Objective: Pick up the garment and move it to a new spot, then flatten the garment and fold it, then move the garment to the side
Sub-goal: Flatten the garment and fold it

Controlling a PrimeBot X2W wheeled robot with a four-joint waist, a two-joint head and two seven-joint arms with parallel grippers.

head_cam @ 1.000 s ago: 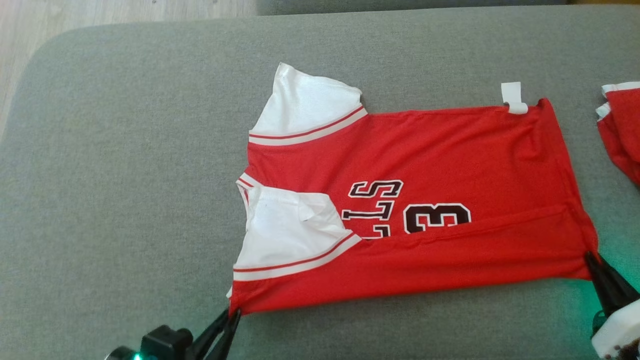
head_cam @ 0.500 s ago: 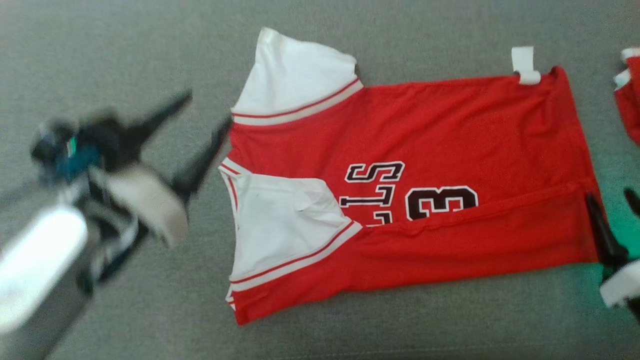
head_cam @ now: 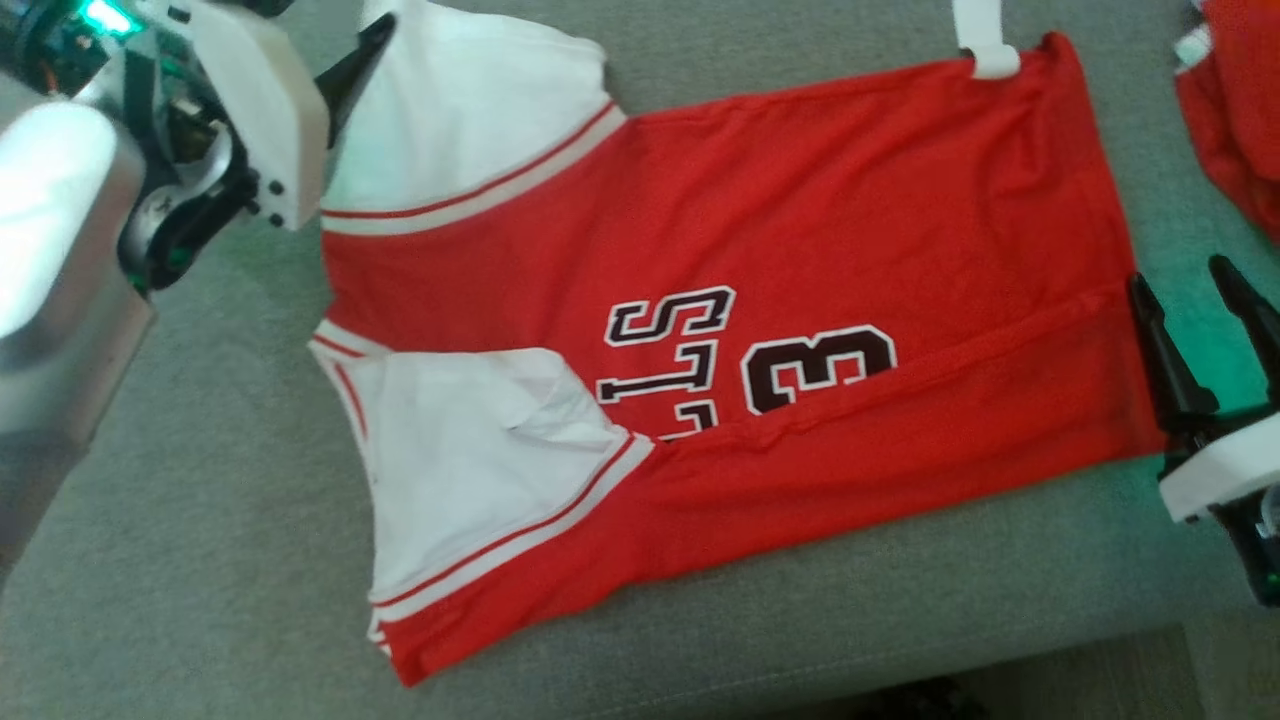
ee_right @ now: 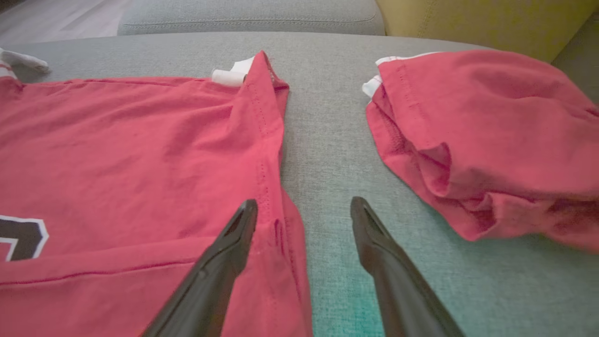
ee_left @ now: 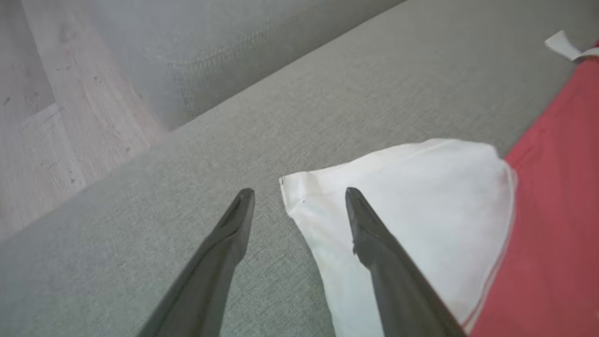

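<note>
The left gripper (ee_left: 298,191) stands spread, straddling the white sleeve (ee_left: 412,196) corner. The right gripper (ee_right: 304,201) is spread across the hem (ee_right: 269,154). Both look poised to fold that edge. The red shirt (head_cam: 800,220) lies flat on the grey cushion (head_cam: 200,500).

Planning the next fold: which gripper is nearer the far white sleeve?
Left. The left gripper spans the far white sleeve corner; the right gripper sits at the opposite hem.
</note>
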